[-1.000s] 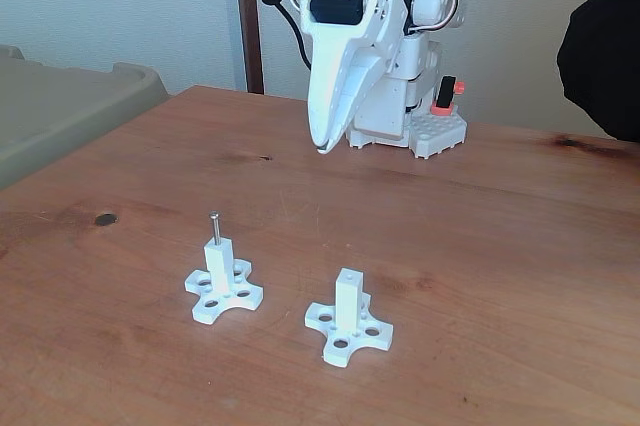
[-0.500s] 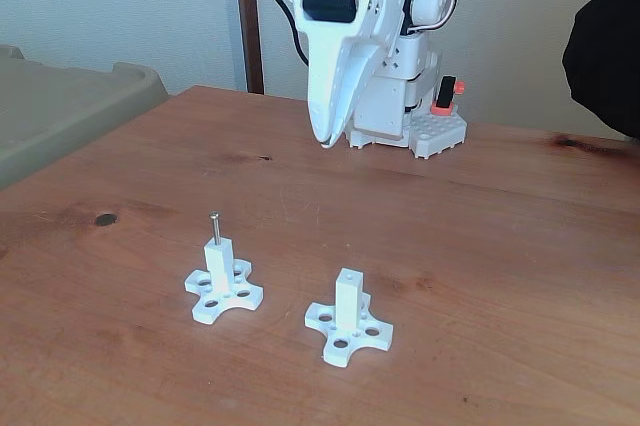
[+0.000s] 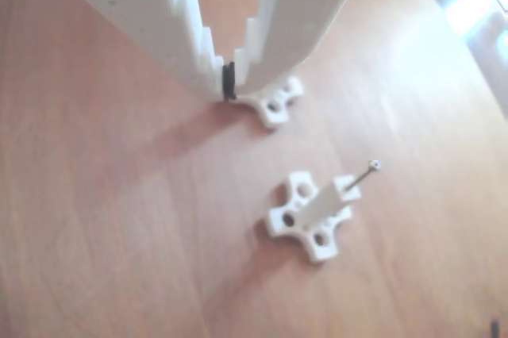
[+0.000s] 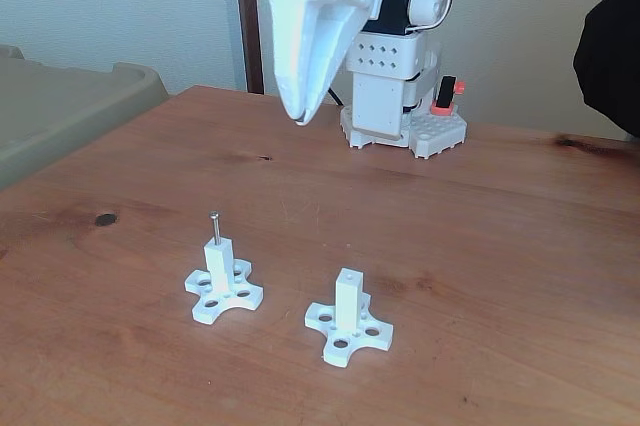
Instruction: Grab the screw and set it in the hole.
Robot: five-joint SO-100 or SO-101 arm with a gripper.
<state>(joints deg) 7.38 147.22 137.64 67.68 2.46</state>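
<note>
The thin silver-grey metal screw (image 4: 214, 227) is standing upright in the top of the left white plastic post with a cross-shaped base (image 4: 222, 286) in the fixed view, its head above the post's end face. The second white post on a cross-shaped base (image 4: 348, 318) is standing to its right, well apart, showing the tiny round hole (image 4: 349, 273) in its square top face unfilled. The white two-finger gripper (image 4: 299, 118) is hanging high above the brown wooden table (image 4: 500, 246), pointing down, its fingers pressed together and holding nothing. The arm's white base with an orange part (image 4: 400, 111) is sitting at the table's far edge before a pale wall. A grey-green plastic object (image 4: 60, 111) is lying at left; a dark sleeve (image 4: 610, 56) is showing at right.

In the other view, the gripper (image 3: 228, 84) is entering from the top, its toothed fingers (image 3: 186, 28) meeting at a black tip. The screw (image 3: 363, 173) is protruding from its post (image 3: 313, 213); the other post's base (image 3: 274, 104) is lying partly behind the fingers.
</note>
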